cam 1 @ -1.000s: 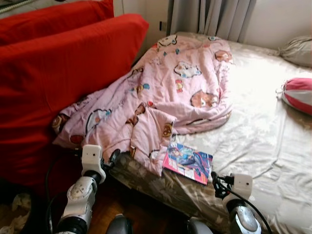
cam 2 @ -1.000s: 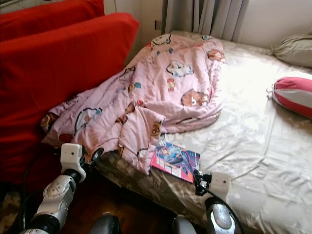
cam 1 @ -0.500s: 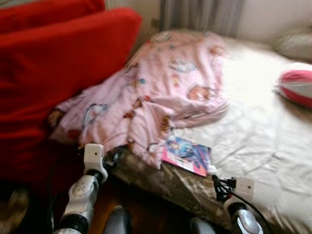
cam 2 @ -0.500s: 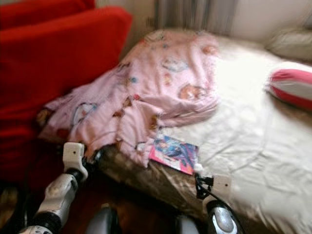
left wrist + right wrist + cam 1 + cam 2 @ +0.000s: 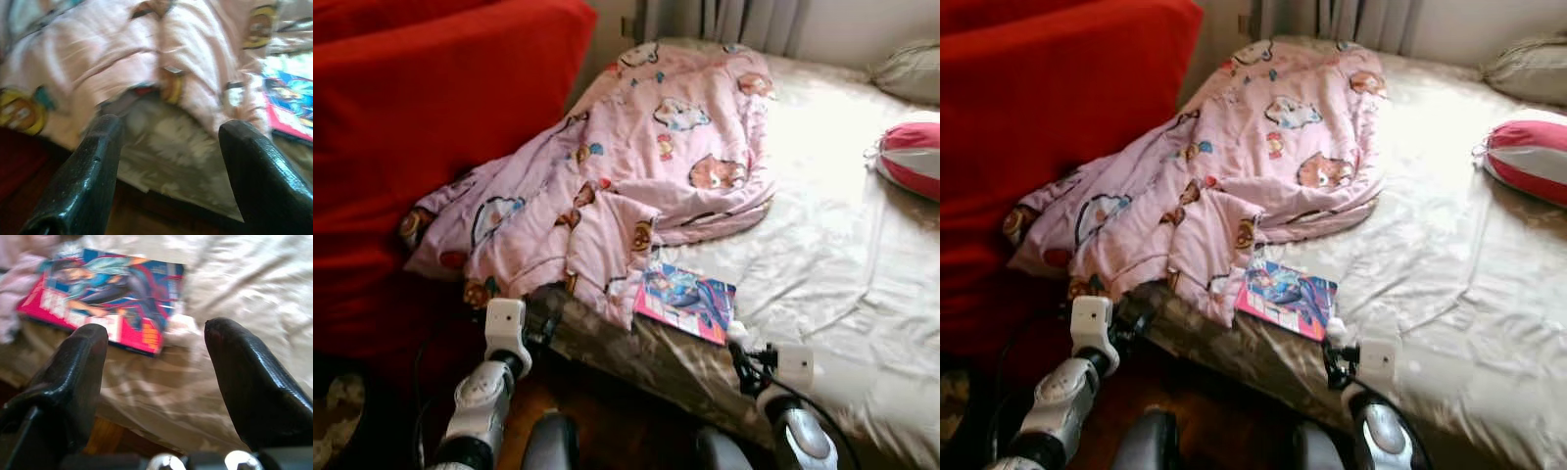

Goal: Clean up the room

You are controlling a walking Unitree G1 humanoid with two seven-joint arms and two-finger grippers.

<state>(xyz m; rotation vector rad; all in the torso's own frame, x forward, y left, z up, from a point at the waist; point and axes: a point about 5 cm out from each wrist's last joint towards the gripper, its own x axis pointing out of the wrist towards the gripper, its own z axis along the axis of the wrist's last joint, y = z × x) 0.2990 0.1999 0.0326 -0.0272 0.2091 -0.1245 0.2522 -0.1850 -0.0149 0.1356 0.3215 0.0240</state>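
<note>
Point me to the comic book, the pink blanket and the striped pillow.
comic book [image 5: 686,300], left eye view, middle of its cover.
pink blanket [image 5: 636,166], left eye view, centre of the spread fabric.
striped pillow [image 5: 1528,168], right eye view, its white middle stripe.

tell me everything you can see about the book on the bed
The book is a thin, glossy paperback with a pink-red cover and blue cartoon artwork, like a comic. It lies flat and closed, face up, on the cream bed sheet near the mattress edge. One corner sits against or just under the pink quilt. The open right gripper hovers just short of it, not touching.
</note>
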